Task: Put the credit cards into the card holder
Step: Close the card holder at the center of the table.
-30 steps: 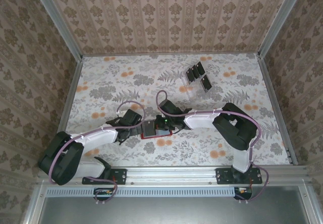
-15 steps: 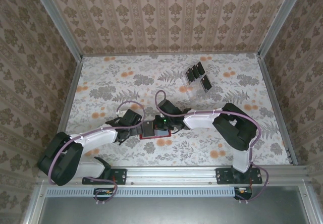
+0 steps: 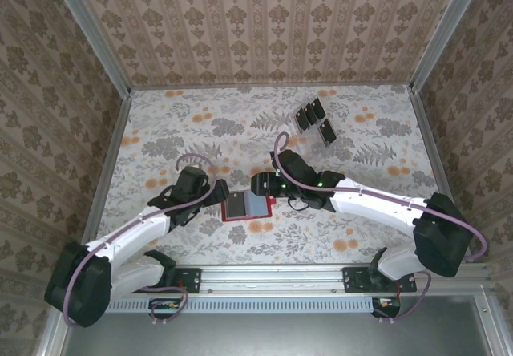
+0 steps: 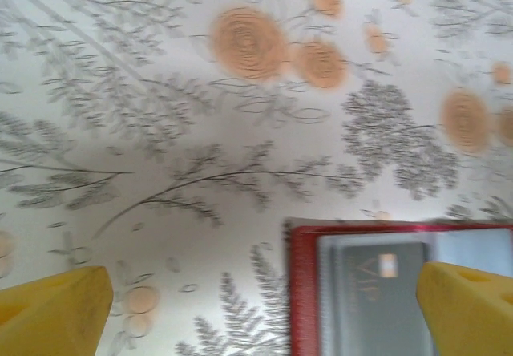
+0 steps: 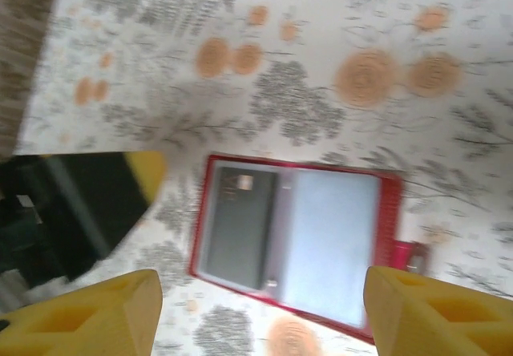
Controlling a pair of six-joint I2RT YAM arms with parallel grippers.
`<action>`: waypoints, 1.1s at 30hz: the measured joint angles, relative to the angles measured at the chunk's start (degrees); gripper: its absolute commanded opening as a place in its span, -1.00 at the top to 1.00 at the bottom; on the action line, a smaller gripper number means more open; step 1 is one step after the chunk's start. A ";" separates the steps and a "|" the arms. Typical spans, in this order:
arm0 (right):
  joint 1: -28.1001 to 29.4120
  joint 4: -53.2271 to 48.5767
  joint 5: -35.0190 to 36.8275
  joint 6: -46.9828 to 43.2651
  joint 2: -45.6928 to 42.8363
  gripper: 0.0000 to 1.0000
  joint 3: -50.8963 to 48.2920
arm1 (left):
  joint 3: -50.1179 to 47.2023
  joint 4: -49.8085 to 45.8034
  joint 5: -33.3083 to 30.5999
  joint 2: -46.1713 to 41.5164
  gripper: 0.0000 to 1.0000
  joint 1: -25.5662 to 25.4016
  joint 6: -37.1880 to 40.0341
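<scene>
One flowered table bears it all. Left gripper and right gripper flank its middle, each with jaws spread wide, empty. Between them the red card holder lies open, one credit card on its left half; a clear rack farther back holds other credit cards

The left arm and the right arm are both wearing smooth white shells over their long links, with chunky rounded black housings bulging at the joints, and each is sitting on a flat black base plate on the silver rail. A thin purple cable is running along each arm and arching into a loop by the wrist, and a small green light is glowing near the right wrist. The left gripper and the right gripper are showing blunt, wedge-shaped yellow fingertips.
</scene>
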 measured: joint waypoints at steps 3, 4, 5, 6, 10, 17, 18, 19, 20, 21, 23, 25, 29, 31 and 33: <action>-0.35 -2.21 2.14 -1.09 1.60 -0.39 -0.55 | -0.42 3.02 3.19 0.09 -1.00 0.00 -0.02; -0.39 -2.58 2.67 -1.46 2.60 -0.39 -0.55 | -0.59 4.00 4.07 0.26 -1.00 0.00 -0.07; -0.39 -2.82 2.99 -1.70 3.78 -0.39 -0.55 | -0.79 5.07 4.94 0.59 -0.99 0.00 -0.09; -0.39 -2.97 3.26 -1.90 4.85 -0.38 -0.55 | -0.98 5.81 5.53 0.96 -1.00 0.00 -0.24; -0.39 -3.48 4.24 -3.10 8.68 -0.28 -0.55 | -1.97 8.17 7.19 2.78 -1.00 -0.13 -1.18; -0.39 -3.34 5.55 -4.31 12.02 0.38 -0.50 | -2.38 9.38 7.13 4.17 -1.00 -2.84 -2.67; -0.39 -3.28 5.64 -4.35 12.50 0.48 -0.50 | -2.38 9.38 6.97 4.33 -1.00 -3.23 -2.86; -0.39 -3.28 5.70 -4.42 12.98 0.57 -0.50 | -2.38 9.40 6.75 4.55 -1.00 -3.67 -3.04; -0.39 -3.30 5.70 -4.46 13.38 0.64 -0.50 | -2.38 9.44 6.60 4.87 -1.00 -4.09 -3.15; -0.39 -3.26 5.70 -4.50 13.57 0.68 -0.50 | -2.38 9.55 6.47 5.20 -1.00 -4.33 -3.30; -0.39 -3.21 5.70 -4.55 13.64 0.75 -0.50 | -2.47 9.99 6.23 5.95 -1.00 -4.98 -3.56; -0.39 -2.86 5.70 -4.52 13.64 0.80 -0.52 | -2.58 10.43 5.88 6.60 -1.00 -5.40 -3.96; -0.39 -2.36 5.70 -4.37 13.64 0.89 -0.68 | -2.64 11.72 5.86 8.02 -1.00 -6.10 -4.42; -0.39 -2.27 5.70 -4.39 13.64 0.91 -0.87 | -2.64 12.28 5.88 8.79 -0.99 -6.27 -4.57; -0.39 -2.03 5.68 -4.37 13.64 0.94 -1.22 | -2.64 13.00 5.90 9.79 -1.00 -6.54 -4.59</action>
